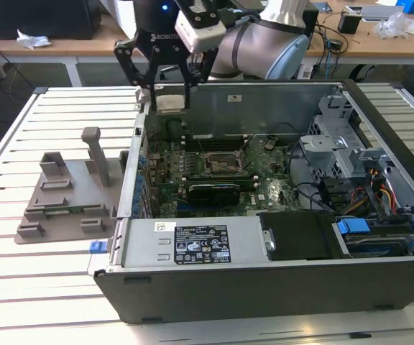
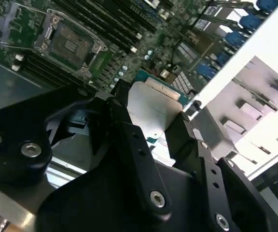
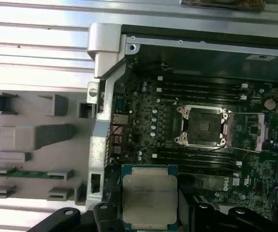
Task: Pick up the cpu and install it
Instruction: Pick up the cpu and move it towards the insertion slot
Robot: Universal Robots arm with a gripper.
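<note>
Gripper (image 1: 168, 106) clenched on cpu (image 1: 169, 102) edges, upper left of exterior view; chip judged light, rigid, underside fragile.

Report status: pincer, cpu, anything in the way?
Pincer shut on cpu. Cpu aloft over case edge, not yet in socket. Socket uncovered, nothing seen blocking.

**Tally of Items on the Counter**

One cpu (image 3: 150, 195) is counted, and one pincer (image 3: 150, 213) with two fingers (image 2: 132, 145). One open computer case (image 1: 264, 287) is seen on one slatted counter (image 1: 34, 287). Inside the case, one empty processor socket (image 3: 202, 126) and one black graphics card (image 1: 214, 192) are counted. One grey holder tray (image 3: 33, 135) is found, with one green memory stick (image 3: 28, 172) counted in it.
</note>
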